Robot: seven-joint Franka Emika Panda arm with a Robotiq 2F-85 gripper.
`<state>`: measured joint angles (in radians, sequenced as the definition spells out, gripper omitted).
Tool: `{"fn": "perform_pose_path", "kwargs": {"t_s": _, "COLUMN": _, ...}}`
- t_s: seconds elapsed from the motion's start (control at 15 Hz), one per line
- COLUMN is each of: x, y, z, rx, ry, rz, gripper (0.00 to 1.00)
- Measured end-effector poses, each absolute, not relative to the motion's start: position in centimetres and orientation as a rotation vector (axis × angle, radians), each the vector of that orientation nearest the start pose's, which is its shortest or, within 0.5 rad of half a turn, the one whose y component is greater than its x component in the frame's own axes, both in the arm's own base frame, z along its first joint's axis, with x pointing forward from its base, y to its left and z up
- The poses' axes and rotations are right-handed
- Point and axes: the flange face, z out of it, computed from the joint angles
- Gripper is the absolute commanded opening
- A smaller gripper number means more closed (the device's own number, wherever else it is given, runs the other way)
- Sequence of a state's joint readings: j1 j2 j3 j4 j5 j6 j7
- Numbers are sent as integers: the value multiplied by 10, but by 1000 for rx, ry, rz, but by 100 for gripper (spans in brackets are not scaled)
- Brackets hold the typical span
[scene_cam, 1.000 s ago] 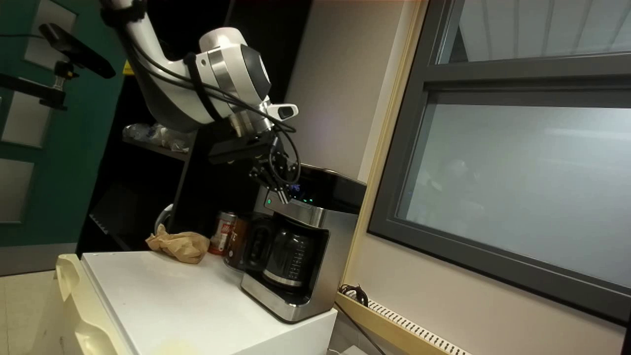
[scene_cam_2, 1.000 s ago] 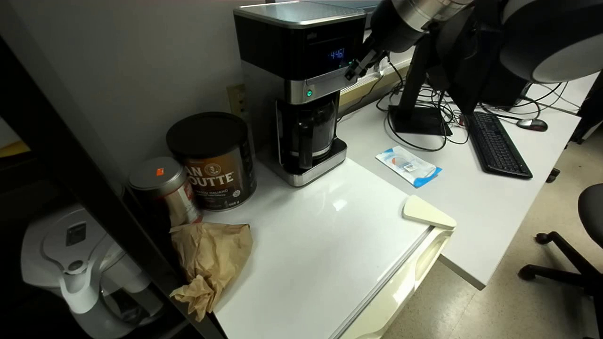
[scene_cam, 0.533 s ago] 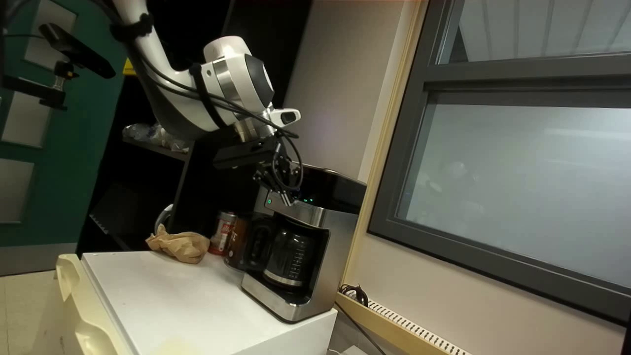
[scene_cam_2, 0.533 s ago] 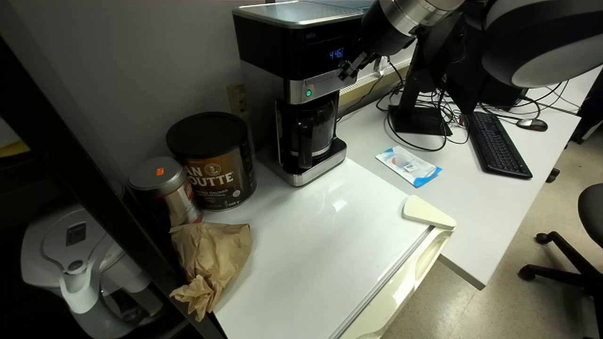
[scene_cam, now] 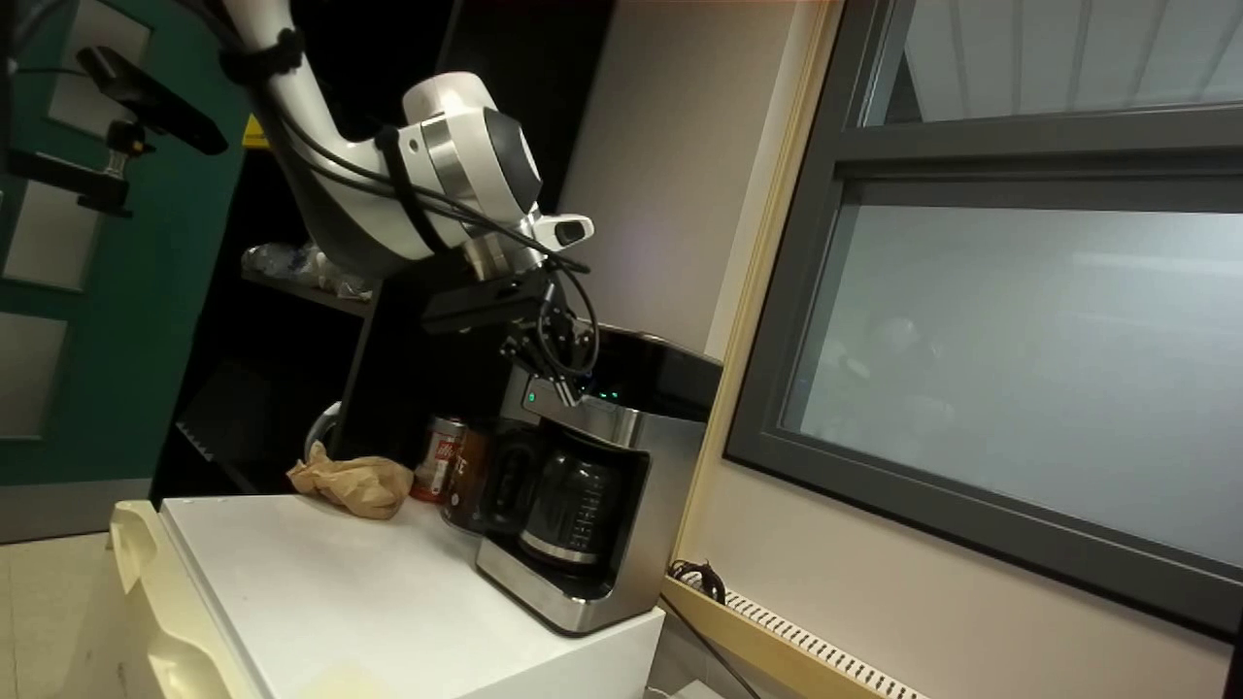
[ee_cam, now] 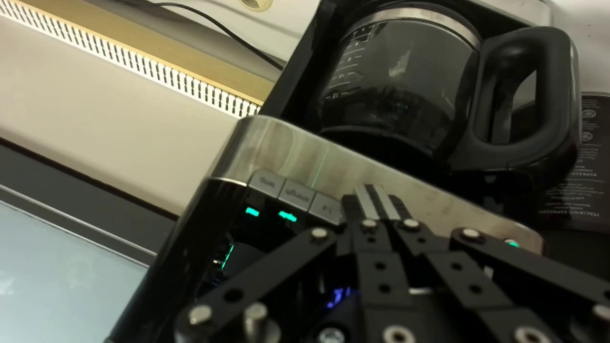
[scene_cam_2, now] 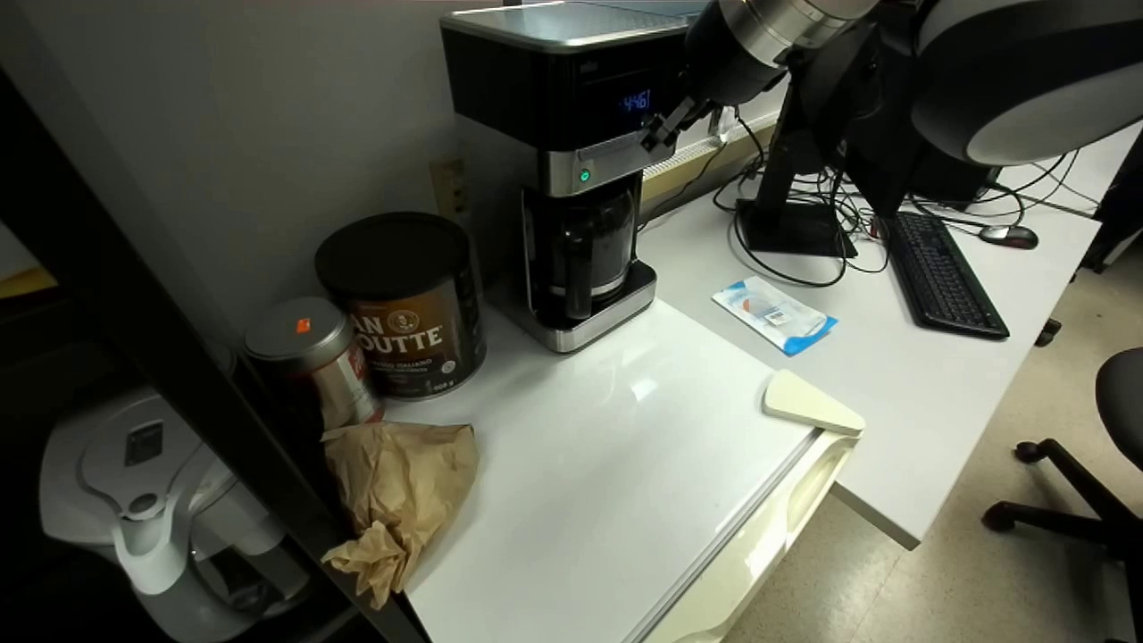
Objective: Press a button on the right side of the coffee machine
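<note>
The coffee machine (scene_cam: 670, 505) stands upright, with a black top, silver band and dark carafe (scene_cam: 568, 500). It also shows in an exterior view (scene_cam_2: 500, 98). In the wrist view its silver band (ee_cam: 295, 152) carries several small grey buttons (ee_cam: 296, 194) in a row, two with green lights by them. A round green-lit button (ee_cam: 512, 244) is at the band's other end. My gripper (ee_cam: 376, 200) is shut with nothing between its fingers. Its tips are at the band, right beside the last grey button in the wrist view; I cannot tell whether they touch. The fingers may hide more buttons.
A large brown can (scene_cam_2: 402, 321), a smaller red and silver can (scene_cam_2: 312, 357) and a crumpled paper bag (scene_cam_2: 402, 500) stand beside the machine on the white top (scene_cam_2: 571, 500). A wall with a window frame (scene_cam: 971, 524) is close behind the machine.
My gripper has moved slightly across the machine's front, rightward in one exterior view and leftward in another, mostly in the earlier half second. It has stayed shut and is now almost still.
</note>
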<state>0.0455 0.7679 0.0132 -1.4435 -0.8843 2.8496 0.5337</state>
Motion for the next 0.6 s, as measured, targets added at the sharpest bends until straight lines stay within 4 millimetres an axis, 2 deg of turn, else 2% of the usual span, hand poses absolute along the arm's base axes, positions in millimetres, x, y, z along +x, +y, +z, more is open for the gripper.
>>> {"fn": "perform_pose_path", "kwargs": {"t_s": 0.6, "x": 757, "y": 79, "z": 291, "rx": -3193, "ry": -445, "rz": -1197, "gripper": 1}}
